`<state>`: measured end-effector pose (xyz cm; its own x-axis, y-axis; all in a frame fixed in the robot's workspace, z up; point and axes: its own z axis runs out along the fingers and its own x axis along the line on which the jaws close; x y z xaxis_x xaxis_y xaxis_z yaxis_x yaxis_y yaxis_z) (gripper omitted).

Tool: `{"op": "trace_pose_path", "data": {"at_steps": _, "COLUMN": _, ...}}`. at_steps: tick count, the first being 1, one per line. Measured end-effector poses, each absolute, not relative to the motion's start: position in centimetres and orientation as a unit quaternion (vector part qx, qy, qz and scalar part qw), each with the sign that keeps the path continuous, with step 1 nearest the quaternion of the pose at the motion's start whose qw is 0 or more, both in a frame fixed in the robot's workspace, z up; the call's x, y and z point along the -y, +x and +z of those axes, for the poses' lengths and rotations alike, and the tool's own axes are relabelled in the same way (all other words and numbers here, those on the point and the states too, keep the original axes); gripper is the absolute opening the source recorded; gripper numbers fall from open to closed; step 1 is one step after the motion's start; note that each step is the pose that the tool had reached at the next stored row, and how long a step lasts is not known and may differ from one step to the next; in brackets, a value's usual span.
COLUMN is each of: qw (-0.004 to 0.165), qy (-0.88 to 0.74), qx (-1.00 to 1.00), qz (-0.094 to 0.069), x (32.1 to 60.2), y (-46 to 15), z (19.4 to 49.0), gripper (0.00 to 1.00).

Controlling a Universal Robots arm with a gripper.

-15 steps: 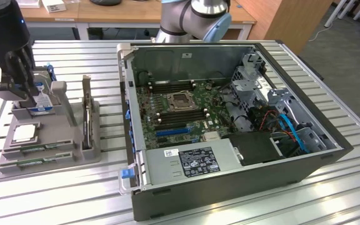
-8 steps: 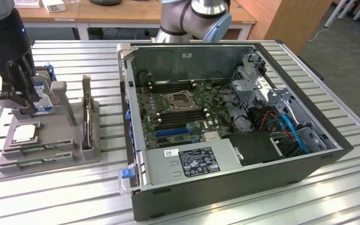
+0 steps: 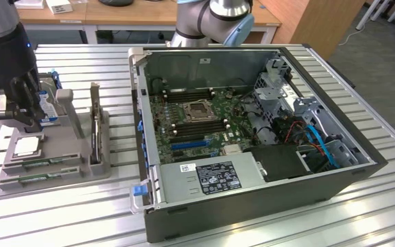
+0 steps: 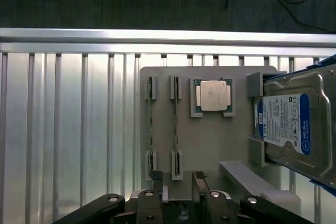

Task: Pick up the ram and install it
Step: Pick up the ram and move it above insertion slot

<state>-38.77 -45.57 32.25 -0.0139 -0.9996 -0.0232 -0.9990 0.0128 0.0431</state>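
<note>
1. Exterior view gives you the open PC case (image 3: 252, 154) and motherboard (image 3: 197, 121) on that view's right, well apart from the gray holder (image 3: 74, 154).
2. Wrist view gives you the gripper (image 4: 178, 184) up close: fingers spread, gripping nothing.
3. The ram (image 4: 176, 124) stands on edge in its holder slot, between a second stick (image 4: 150, 124) and the processor (image 4: 213, 96).
4. Seen from the wrist, the ram's line runs into the gap between the fingers. You can't tell the height above it.

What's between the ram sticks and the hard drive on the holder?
The square silver processor, flat between the nearer ram stick and the hard drive; wrist view.
</note>
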Motion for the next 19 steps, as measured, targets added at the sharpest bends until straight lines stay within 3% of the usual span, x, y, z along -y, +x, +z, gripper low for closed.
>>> {"op": "trace_pose_path", "data": {"at_steps": 19, "qw": 0.007, "qy": 0.702, "qx": 0.711, "qz": -0.024, "x": 46.1, "y": -38.9, "z": 28.8, "gripper": 0.36}}
